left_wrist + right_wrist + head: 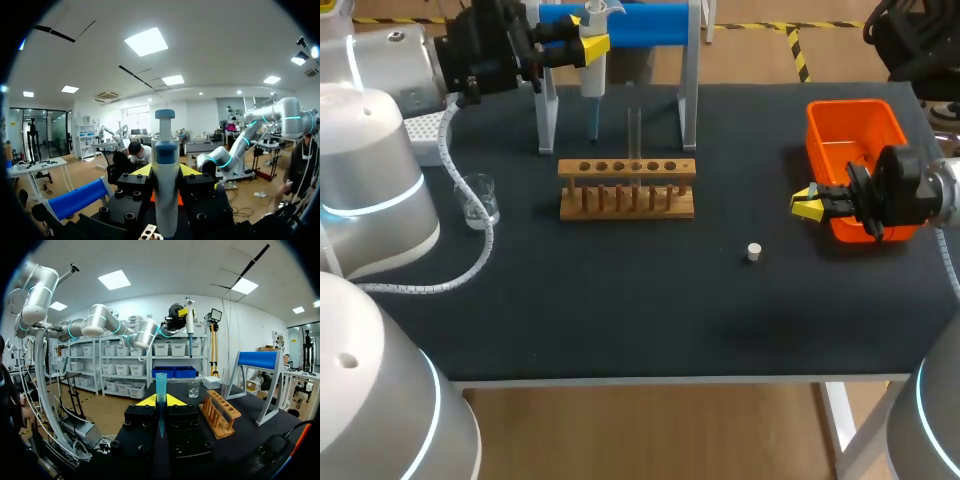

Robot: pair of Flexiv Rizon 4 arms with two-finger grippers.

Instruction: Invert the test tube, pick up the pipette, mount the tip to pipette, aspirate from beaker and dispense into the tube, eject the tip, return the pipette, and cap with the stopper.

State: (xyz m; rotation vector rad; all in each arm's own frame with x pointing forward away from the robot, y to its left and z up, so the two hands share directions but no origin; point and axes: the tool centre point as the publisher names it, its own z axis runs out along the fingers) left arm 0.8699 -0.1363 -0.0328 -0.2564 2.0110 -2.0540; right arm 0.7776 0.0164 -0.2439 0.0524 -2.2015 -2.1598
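1. The pipette [592,75] is held in the left claw [588,35], upper left.
2. A tip [160,387] is gripped by the right claw [809,205], right; mounting seems pending.
3. The tube [634,130] is racked, top centre; the stopper [754,252] is unused.

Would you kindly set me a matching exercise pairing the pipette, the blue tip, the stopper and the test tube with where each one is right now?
1 pipette
2 blue tip
3 stopper
4 test tube

A loose on the table
B upright in the wooden rack
C held in the left gripper
D held in the right gripper

Pairs: 1-C, 2-D, 3-A, 4-B
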